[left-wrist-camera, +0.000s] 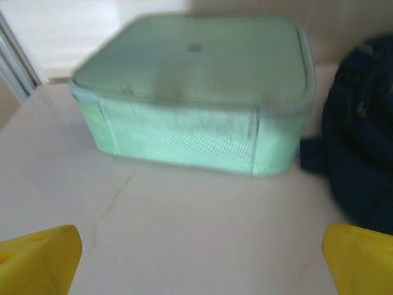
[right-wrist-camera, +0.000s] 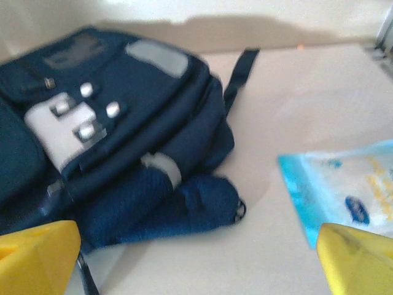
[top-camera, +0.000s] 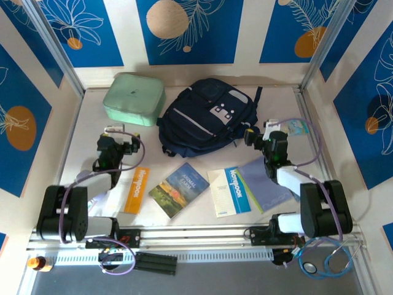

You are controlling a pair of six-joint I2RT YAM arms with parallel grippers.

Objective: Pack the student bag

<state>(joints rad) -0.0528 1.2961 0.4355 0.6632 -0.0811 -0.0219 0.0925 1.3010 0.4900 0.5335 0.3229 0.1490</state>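
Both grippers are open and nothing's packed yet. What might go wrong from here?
1. The bag lies flat with no opening showing, so pushing items at it may just slide it.
2. Its strap lies loose ahead of the right gripper; the fingers might snag it.
3. The book lies flat and thin on the table, so a pinch could slip or scrape.

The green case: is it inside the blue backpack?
No, the green case lies out on the table, to the left of the student bag.
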